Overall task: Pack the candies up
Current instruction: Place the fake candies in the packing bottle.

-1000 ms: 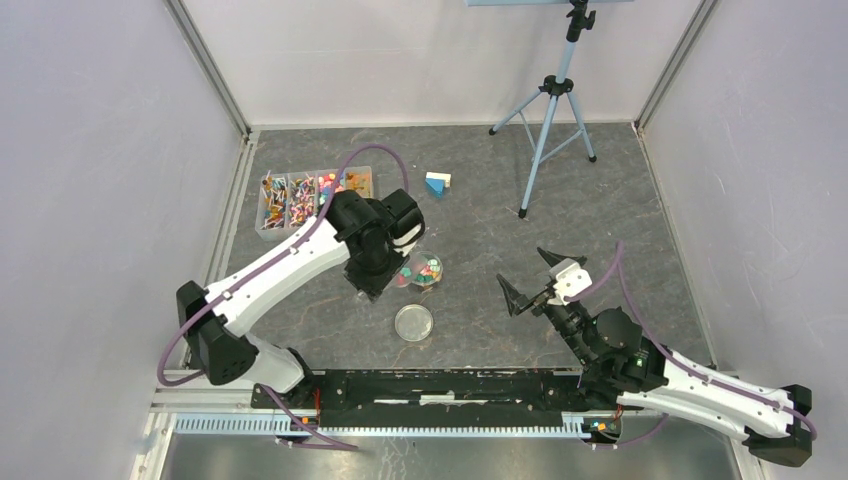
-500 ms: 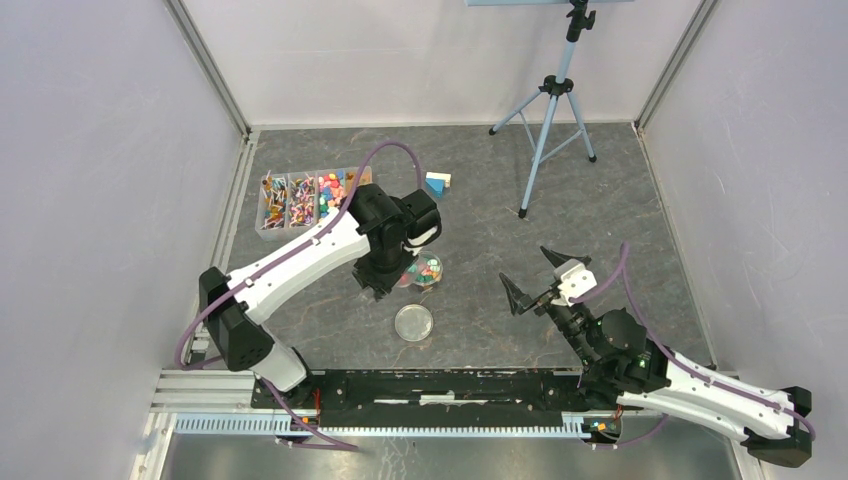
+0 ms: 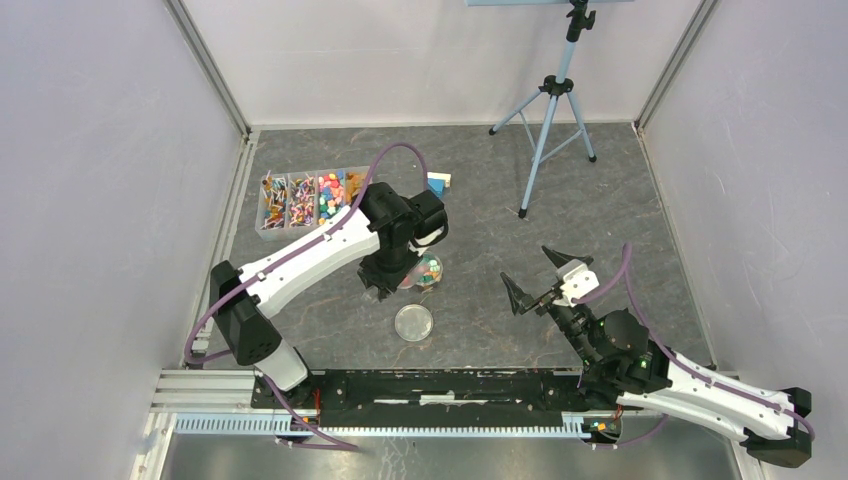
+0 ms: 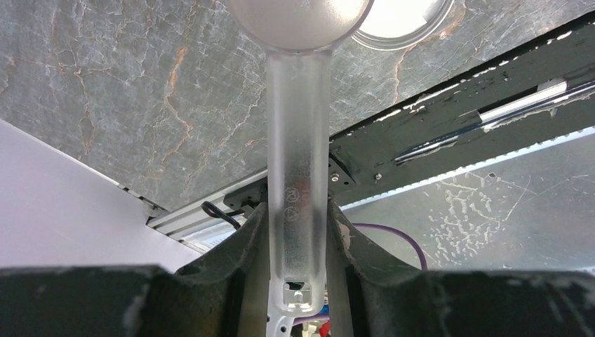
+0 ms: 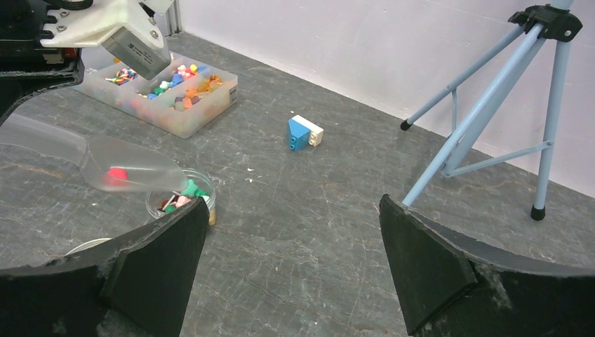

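My left gripper (image 3: 378,285) (image 4: 298,214) is shut on the handle of a translucent plastic scoop (image 4: 298,140). In the right wrist view the scoop (image 5: 105,165) carries one red candy (image 5: 116,174), and its bowl hangs at the rim of a small clear jar (image 3: 428,268) (image 5: 181,200) part-filled with multicoloured candies. More candies fill a compartment tray (image 3: 300,195) (image 5: 165,91) at the far left. My right gripper (image 3: 528,268) (image 5: 291,203) is open and empty, to the right of the jar.
The jar's round clear lid (image 3: 414,322) (image 4: 403,17) lies flat just in front of the jar. A blue-and-white block (image 3: 437,181) (image 5: 303,132) sits behind it. A tripod (image 3: 548,110) (image 5: 484,105) stands at the back right. Walls enclose the table.
My left arm has shifted only slightly, keeping the scoop at the jar. My right gripper has barely moved and stays open.
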### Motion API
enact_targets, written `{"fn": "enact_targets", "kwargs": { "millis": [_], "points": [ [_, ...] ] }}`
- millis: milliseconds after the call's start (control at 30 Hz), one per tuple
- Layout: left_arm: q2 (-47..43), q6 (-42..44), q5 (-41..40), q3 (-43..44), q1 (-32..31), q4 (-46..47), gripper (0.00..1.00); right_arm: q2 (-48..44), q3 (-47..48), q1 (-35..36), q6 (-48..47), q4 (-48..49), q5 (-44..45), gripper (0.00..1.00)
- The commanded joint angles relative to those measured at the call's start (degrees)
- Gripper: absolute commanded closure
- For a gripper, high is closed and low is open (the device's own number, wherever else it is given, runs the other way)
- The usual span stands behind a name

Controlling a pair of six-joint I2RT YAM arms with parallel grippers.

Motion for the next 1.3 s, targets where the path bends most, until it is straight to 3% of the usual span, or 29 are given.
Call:
{"fn": "enact_targets", "kwargs": {
  "millis": [0, 1267],
  "points": [
    [0.3, -2.9, -0.8, 1.8, -0.3, -4.8, 0.98, -0.5, 1.2, 0.1, -0.3, 1.0, 0.6, 0.02],
    [5.2, -3.2, -1.9, 3.6, -0.4, -4.7, 0.98, -0.7, 0.2, 0.1, 0.8, 1.6, -0.1, 0.02]
  ]
}}
